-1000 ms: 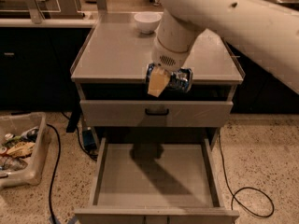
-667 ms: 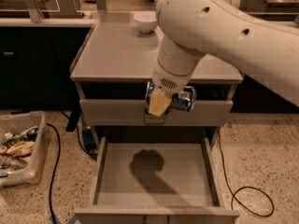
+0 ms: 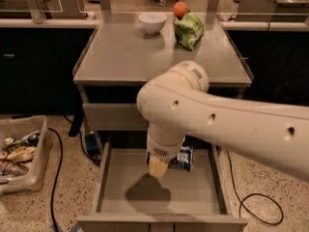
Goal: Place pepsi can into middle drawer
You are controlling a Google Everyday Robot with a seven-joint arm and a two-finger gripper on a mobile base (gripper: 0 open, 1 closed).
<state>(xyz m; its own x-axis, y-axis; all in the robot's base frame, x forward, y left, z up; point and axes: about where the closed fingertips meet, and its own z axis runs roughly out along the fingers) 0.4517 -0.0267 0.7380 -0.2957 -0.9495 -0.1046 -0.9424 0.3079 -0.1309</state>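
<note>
The pepsi can point(image 3: 184, 159), blue with white marks, lies sideways in my gripper point(image 3: 169, 163), just above the floor of the open middle drawer point(image 3: 212, 190). My gripper is shut on the can, with one tan finger point(image 3: 157, 167) showing in front of it. My white arm reaches down from the right and hides the back of the drawer. The drawer is pulled out wide, with a flat grey floor and low side walls.
A closed grey drawer face point(image 3: 113, 116) sits above the open one. On the cabinet top point(image 3: 120, 57) stand a white bowl point(image 3: 152, 22), a green snack bag point(image 3: 189, 29) and an orange point(image 3: 180, 9). A plastic bin point(image 3: 20, 151) with scraps sits on the floor at left. Cables lie on the floor.
My arm has come down from the cabinet's top edge into the open drawer, carrying the can with it.
</note>
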